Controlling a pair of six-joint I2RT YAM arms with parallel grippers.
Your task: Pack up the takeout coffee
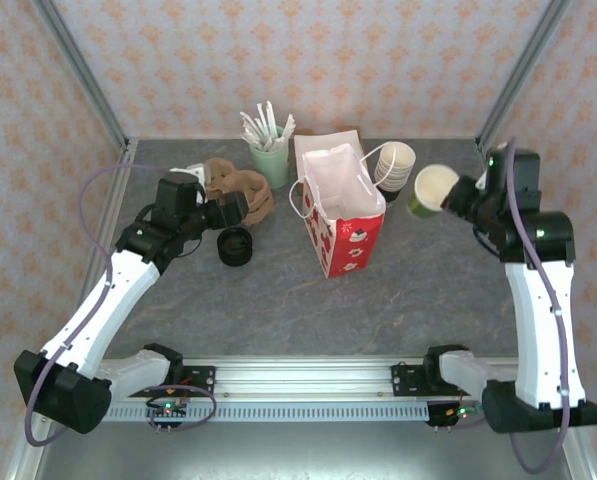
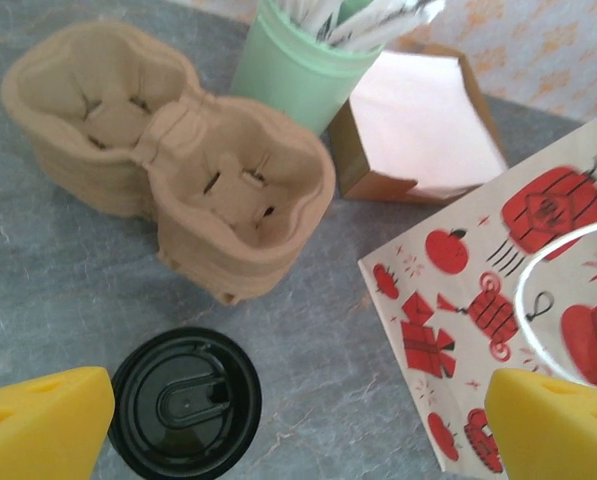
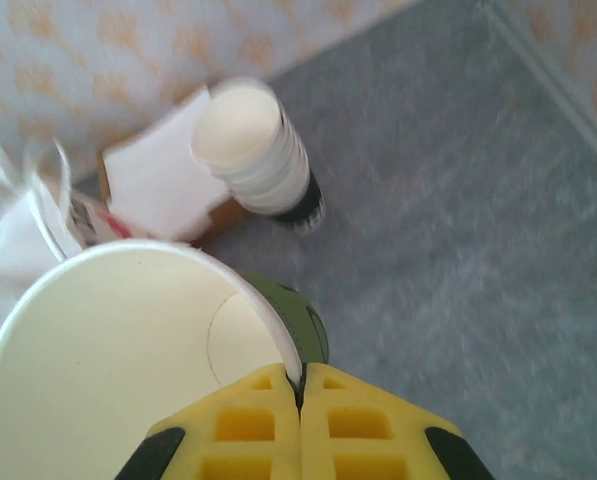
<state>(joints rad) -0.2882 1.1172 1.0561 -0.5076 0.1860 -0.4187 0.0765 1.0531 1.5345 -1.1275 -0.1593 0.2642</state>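
The takeout coffee cup (image 1: 433, 190), dark green outside and cream inside, hangs tilted and lidless in the air right of the red-and-white bag (image 1: 343, 215). My right gripper (image 1: 456, 195) is shut on its rim, and in the right wrist view the fingers (image 3: 300, 385) pinch the rim of the cup (image 3: 128, 350). A round black lid (image 1: 235, 246) sits on the table left of the bag. My left gripper (image 1: 236, 212) hovers open just behind it. In the left wrist view the lid (image 2: 185, 400) lies near the left finger of the gripper (image 2: 298, 420), with the bag (image 2: 478, 290) at right.
A stack of lidless cups (image 1: 395, 165) stands behind the bag's right side. Farther left are a mint cup of white sticks (image 1: 270, 160) and a brown pulp cup carrier (image 1: 240, 190). A box of white napkins (image 2: 418, 130) sits behind the bag.
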